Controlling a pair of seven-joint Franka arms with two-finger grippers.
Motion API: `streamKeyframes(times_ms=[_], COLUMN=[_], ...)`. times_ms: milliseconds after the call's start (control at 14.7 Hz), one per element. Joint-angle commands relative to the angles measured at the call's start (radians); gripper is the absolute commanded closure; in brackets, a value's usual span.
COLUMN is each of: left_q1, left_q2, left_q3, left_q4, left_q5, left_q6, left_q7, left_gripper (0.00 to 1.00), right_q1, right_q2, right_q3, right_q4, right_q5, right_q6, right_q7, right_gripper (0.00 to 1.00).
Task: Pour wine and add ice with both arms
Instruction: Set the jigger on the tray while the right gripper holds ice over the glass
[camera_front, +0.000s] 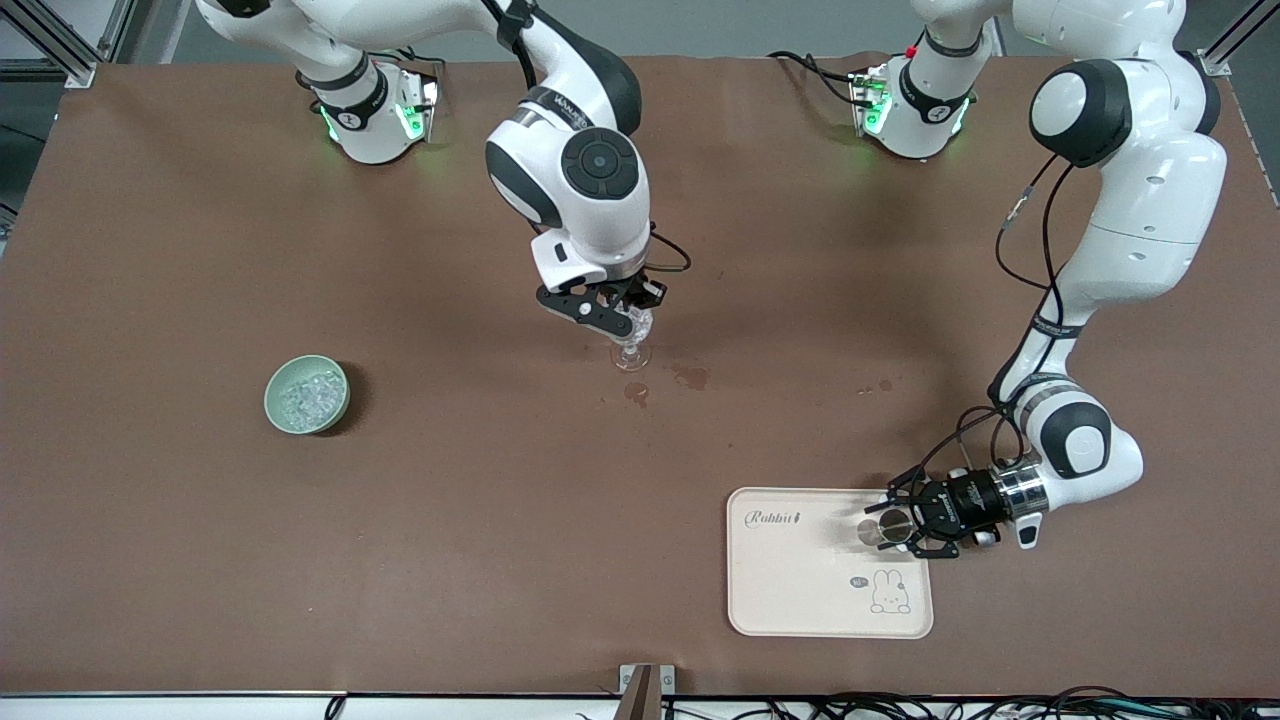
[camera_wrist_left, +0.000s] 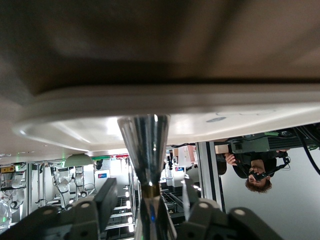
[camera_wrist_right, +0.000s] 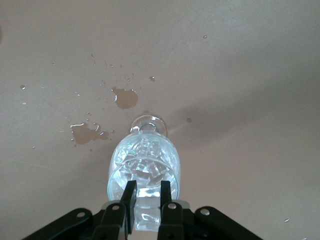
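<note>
Polished metal jigger (camera_wrist_left: 145, 150), clear glossy stemmed glass (camera_wrist_right: 144, 170), matt brown table (camera_front: 300, 550)

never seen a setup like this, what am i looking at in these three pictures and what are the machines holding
Two white robot arms stand at a brown table, seen from a high camera facing them; the other two pictures come from cameras on their wrists. The right gripper hangs over a clear stemmed glass with ice in it, fingers close together. The left gripper has its fingers around a silver jigger at the edge of a cream tray. A green bowl of ice sits toward the right arm's end, with spill stains beside the glass.
</note>
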Motion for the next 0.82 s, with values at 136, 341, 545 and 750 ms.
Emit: streamKeyframes(times_ms=[136,341,545,750], left_q1=[0.068,0.088,0.082,0.067], left_q2=[-0.157,-0.275,-0.433,-0.562], left_q3=[0.008,0.002,-0.006,-0.039], left_q4=[-0.007,-0.006,-0.007,-0.007], left_q5=[0.321,0.688,0.966,1.207], left_q6=[-0.025,-0.085,-0.209,-0.29], left_q7=[-0.014,-0.007,0.005,0.156], left_gripper=[0.0,0.0,0.0,0.0], right_q1=[0.002,0.002,0.0,-0.024], right_q2=[0.009,0.009,0.009,-0.049], right_q3=[0.008,0.008,0.008,0.006], right_q4=[0.006,0.004,0.01,0.024], right_q5=[-0.017,-0.017,-0.019,-0.019], right_q6=[-0.008,-0.009,-0.009,-0.038], right_q7=[0.011,0.014,0.016,0.005], right_gripper=[0.7,0.6,0.33,0.0])
